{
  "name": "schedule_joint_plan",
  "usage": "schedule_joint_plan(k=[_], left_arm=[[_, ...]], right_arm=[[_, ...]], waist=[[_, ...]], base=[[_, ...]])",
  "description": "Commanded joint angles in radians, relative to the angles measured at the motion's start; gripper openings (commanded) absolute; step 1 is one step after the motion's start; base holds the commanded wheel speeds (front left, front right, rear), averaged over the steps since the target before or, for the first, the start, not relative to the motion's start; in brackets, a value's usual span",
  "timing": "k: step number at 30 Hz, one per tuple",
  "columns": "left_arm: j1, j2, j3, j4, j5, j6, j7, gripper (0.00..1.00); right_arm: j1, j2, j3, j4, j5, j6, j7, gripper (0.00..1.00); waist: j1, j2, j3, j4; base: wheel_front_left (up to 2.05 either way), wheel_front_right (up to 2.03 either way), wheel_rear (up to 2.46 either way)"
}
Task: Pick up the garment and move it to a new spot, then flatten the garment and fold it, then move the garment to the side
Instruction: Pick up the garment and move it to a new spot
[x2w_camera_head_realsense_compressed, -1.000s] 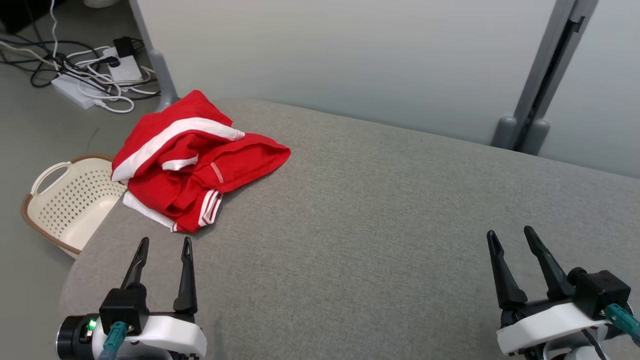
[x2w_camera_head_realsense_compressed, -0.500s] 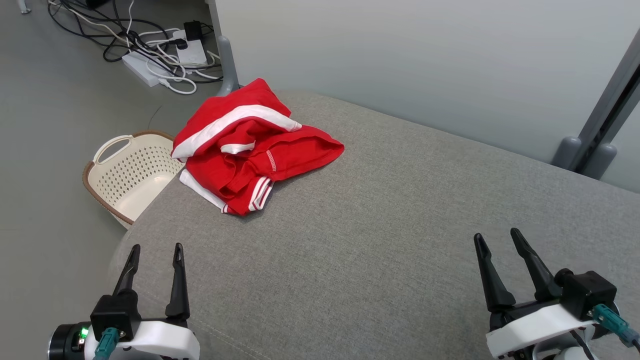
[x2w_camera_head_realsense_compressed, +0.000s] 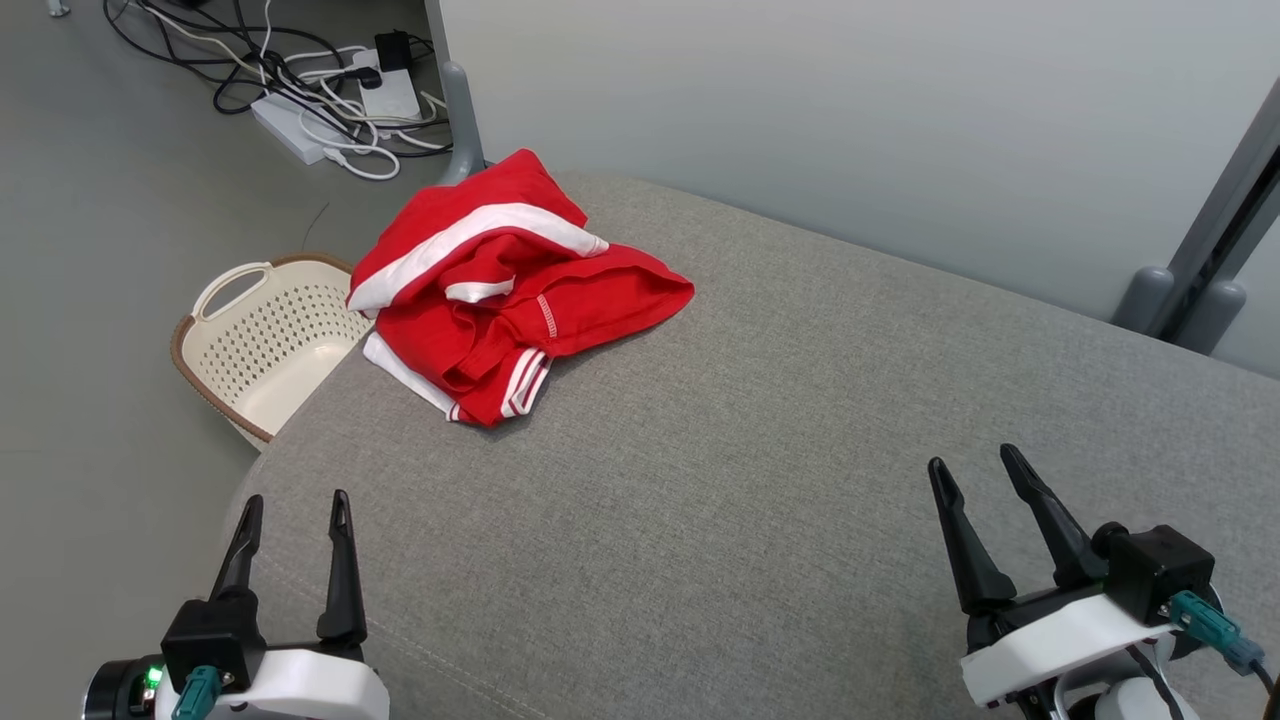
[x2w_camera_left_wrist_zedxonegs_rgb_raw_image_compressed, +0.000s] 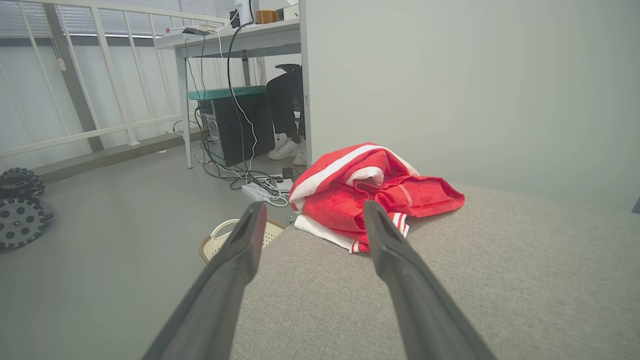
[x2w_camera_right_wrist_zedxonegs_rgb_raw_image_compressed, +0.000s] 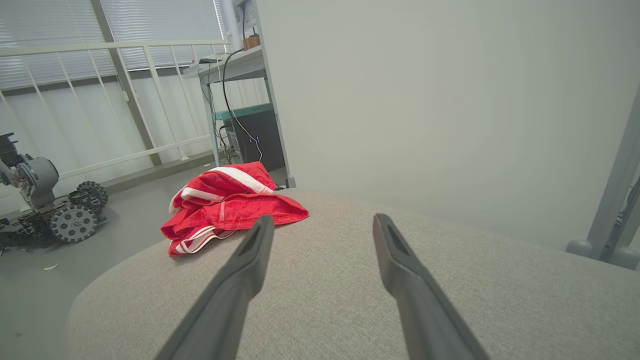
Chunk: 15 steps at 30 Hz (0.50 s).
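With the garment (x2w_camera_head_realsense_compressed: 500, 300) heaped at the bench's (x2w_camera_head_realsense_compressed: 780, 430) far left corner, both jaws stand open and empty near its front, probably readied for reaching.

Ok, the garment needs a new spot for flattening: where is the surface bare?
The grey cushioned surface is bare right of the red garment, across to the right gripper and the wall. Crowded: its far left corner, where the garment lies.

No legible txt or labels anywhere.
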Motion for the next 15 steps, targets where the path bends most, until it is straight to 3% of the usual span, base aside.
schedule_joint_plan(k=[1,15], left_arm=[[0.009,0.003,0.005,-0.003,0.002,0.001,-0.001,1.0],[-0.123,0.069,0.034,-0.038,-0.022,-0.041,0.02,1.0]], right_arm=[[-0.006,-0.01,0.001,0.004,0.009,0.002,-0.004,1.0],[0.024,-0.009,-0.026,-0.015,0.0,0.002,-0.004,1.0]], waist=[[0.0,0.0,-0.001,-0.001],[0.0,0.0,0.015,-0.041]], base=[[0.0,0.0,0.0],[0.0,0.0,0.0]])
